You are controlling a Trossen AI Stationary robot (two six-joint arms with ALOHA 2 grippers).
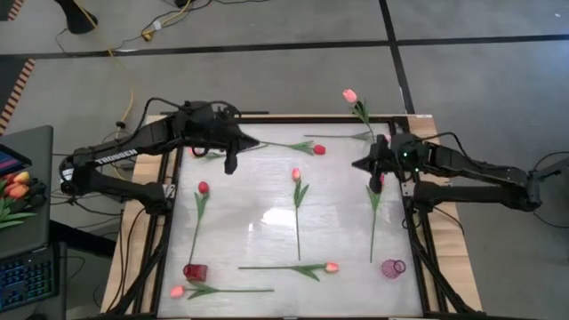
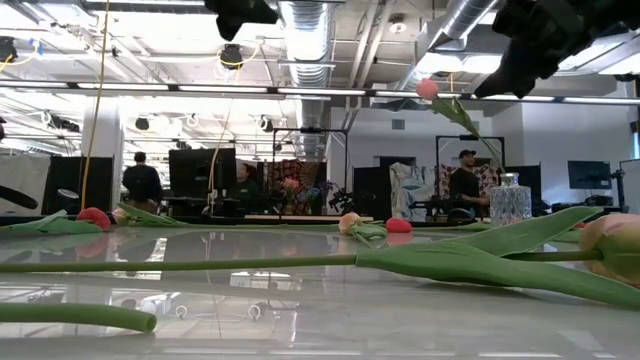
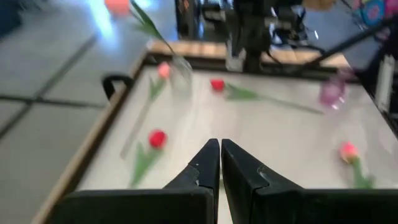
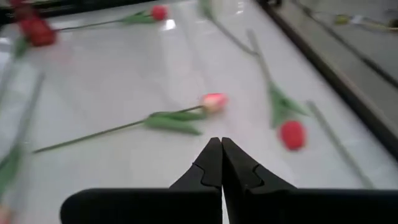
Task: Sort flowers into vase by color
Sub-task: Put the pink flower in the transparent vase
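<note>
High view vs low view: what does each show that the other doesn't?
Only the high view: the red vase, the pink vase, and the whole layout of tulips lying on the table.
Only the low view: the room behind, with people standing.
Both: the shut grippers, left and right, the clear vase holding one pink tulip, and tulips lying flat.

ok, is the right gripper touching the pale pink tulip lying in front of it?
Apart. The right wrist view shows the right gripper, jaws shut, with bare white tabletop between it and the pale pink tulip.
</note>
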